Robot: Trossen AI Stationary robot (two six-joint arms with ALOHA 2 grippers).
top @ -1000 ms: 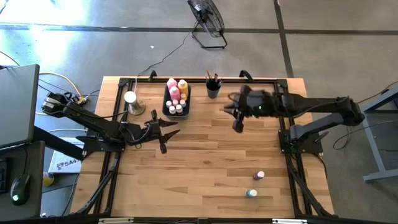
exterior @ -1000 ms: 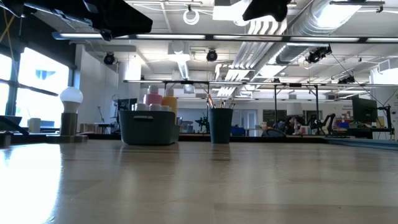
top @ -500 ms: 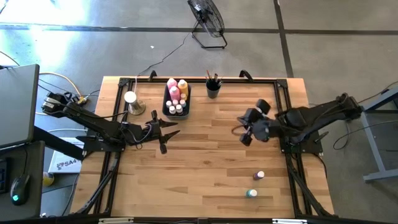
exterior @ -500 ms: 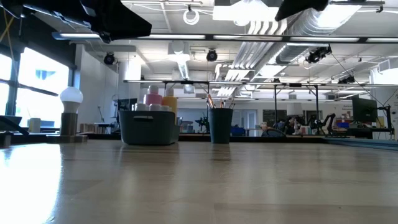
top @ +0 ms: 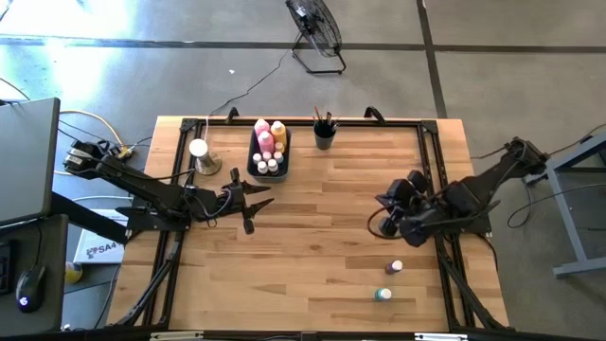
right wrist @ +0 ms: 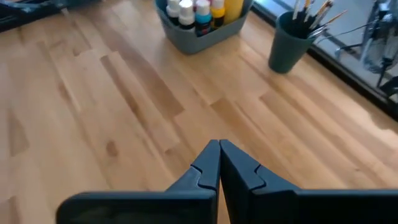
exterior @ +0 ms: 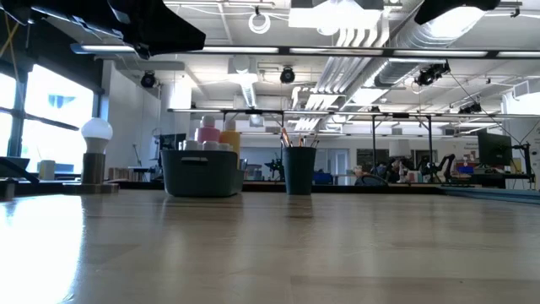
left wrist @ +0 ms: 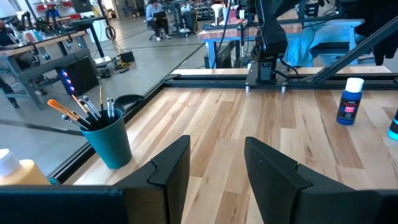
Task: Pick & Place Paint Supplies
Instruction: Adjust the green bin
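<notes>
right gripper [top: 385,220]: jaws clenched together, empty, above bare wood well apart from the grey bin [top: 253,163]. left gripper [top: 256,210]: jaws parted, empty, near the bin. two small white-capped paint bottles [top: 395,268] stand upright, far from the bin.

Beside the one grey bin [top: 254,167]: one brush cup [top: 325,138], one white knob [top: 199,149]. Well apart from the bin: two small paint bottles [top: 395,268].

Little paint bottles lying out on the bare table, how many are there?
2, both near the right hand: a dark blue paint bottle, and a teal paint bottle just past it, toward the table's front edge. More sit in the bin.
</notes>
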